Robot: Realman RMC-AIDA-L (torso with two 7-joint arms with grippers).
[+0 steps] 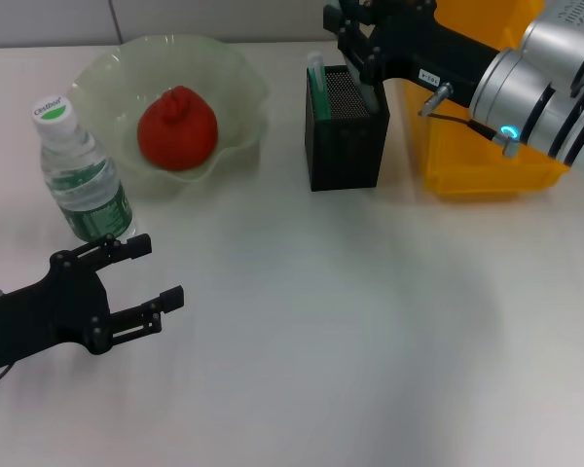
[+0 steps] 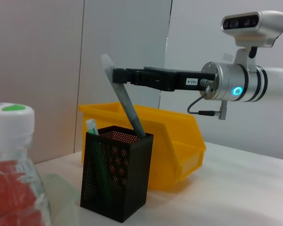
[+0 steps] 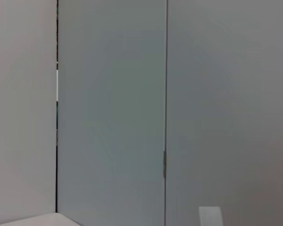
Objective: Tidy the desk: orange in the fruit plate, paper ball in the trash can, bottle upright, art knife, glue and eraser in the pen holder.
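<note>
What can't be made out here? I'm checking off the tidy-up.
- Eraser: the pen holder mesh hides its inside in head and left wrist views.
- Paper ball: the right arm covers the trash can in the head view.
- Right pincer grip on the glue: not seen in the right wrist view, but clear in the left one.
- Right wrist view: only wall.

the head view looks steeply down on the tabletop [image 1: 350, 331] from above. the left wrist view sits low and level, close to the pen holder [image 2: 114, 174], which both share. the right wrist view faces only a blank wall [image 3: 179, 108].
</note>
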